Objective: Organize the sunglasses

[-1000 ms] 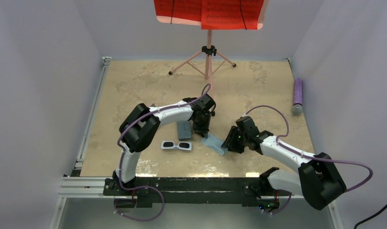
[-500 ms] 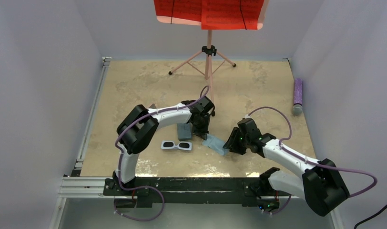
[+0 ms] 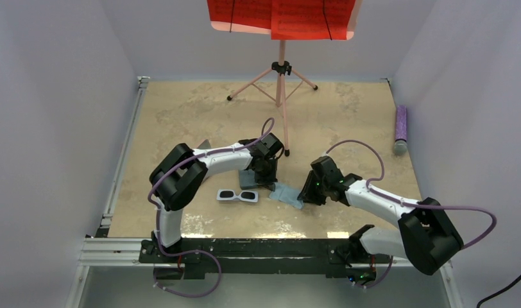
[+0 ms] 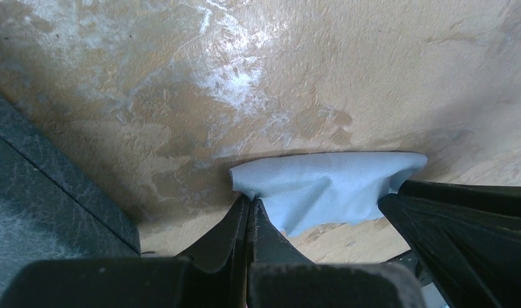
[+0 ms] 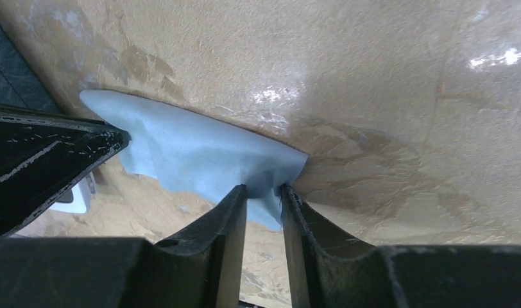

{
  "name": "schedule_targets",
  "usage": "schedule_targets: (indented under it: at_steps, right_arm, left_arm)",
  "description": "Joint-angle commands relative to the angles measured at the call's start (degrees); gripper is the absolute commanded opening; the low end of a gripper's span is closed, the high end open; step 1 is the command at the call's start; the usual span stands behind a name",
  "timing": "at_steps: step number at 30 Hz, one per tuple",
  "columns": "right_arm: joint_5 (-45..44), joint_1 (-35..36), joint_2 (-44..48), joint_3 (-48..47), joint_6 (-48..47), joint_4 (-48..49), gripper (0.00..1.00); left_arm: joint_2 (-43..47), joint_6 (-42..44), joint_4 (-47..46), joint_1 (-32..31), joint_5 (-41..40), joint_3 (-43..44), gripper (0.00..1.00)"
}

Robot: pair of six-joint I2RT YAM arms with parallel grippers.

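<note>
The left gripper (image 4: 250, 208) is clamped shut on one corner of the blue cloth (image 4: 328, 186); the right gripper (image 5: 264, 192) stands narrowly parted about the opposite corner, grip uncertain. The white sunglasses (image 3: 237, 195) lie lower centre of the top view, just left of the cloth. Best to confirm both pinches, then lift evenly — cloth kept taut

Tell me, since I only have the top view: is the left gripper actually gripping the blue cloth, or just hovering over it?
Observer: Gripping. The left wrist view shows the left gripper shut on a corner of the cloth.
Operator: And the right one? The arm hides its fingers from me.
Observer: In the right wrist view the right gripper straddles the opposite edge of the cloth, jaws slightly apart with a fold between them. I cannot tell whether it is pinching.
</note>
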State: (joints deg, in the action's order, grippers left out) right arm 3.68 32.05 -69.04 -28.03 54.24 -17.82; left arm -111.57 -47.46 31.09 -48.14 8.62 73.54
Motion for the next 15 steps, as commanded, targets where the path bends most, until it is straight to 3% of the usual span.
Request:
schedule_targets:
  at_steps: [1, 10, 13, 15]
  right_arm:
    - [-6.66, 2.84, -2.95, -2.41, 1.67, -4.04, 0.29]
    - [-10.87, 5.23, -7.58, -3.92, 2.46, -3.35, 0.14]
    - [-12.34, 5.85, -9.51, -5.02, 1.95, -3.10, 0.00]
    - [-14.37, 6.90, -9.41, -6.31, 0.68, -4.00, 0.00]
  left_arm:
    - [2.30, -1.75, -1.99, -0.20, -0.03, -0.71, 0.00]
    - [2.82, -2.05, -2.73, -0.20, 0.12, -1.16, 0.00]
    - [3.71, -1.88, -2.96, -0.20, 0.03, -1.29, 0.00]
    - [4.48, -1.75, -2.85, -0.20, -0.31, -1.25, 0.00]
